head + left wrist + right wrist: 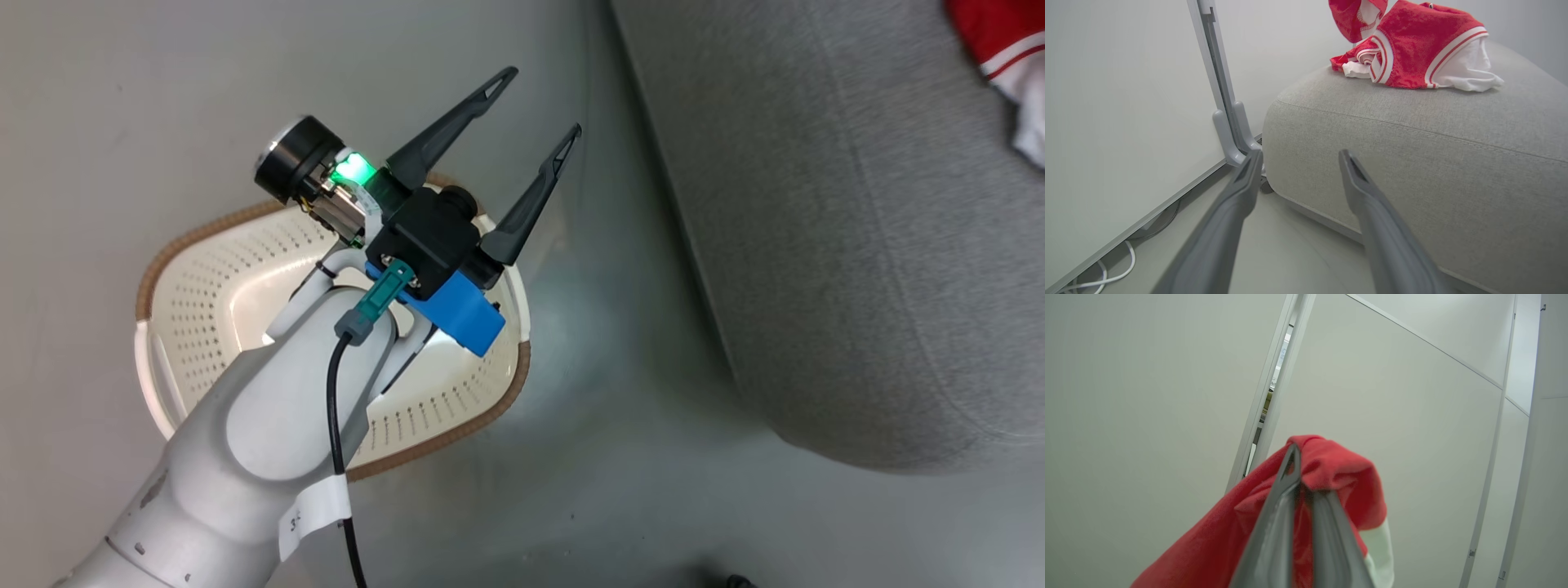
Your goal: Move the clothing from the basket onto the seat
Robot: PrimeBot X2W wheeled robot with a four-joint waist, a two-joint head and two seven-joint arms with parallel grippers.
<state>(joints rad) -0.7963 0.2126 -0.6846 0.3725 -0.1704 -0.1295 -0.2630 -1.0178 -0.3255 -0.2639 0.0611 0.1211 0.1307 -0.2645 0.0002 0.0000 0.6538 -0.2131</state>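
Clamping down is what the right pincer is seen doing: both fingers are pressed together on a red garment, which is draped over the tips and trails off toward 7 o'clock in the right wrist view. So the drop is judged to hinge on one thing: whether that cloth is over the seat. In the left wrist view it's dangling at 12 o'clock, just above the other garment laid on the cushion. The left pincer is spread apart, nothing gripped, over the basket, with the seat at 3 o'clock.
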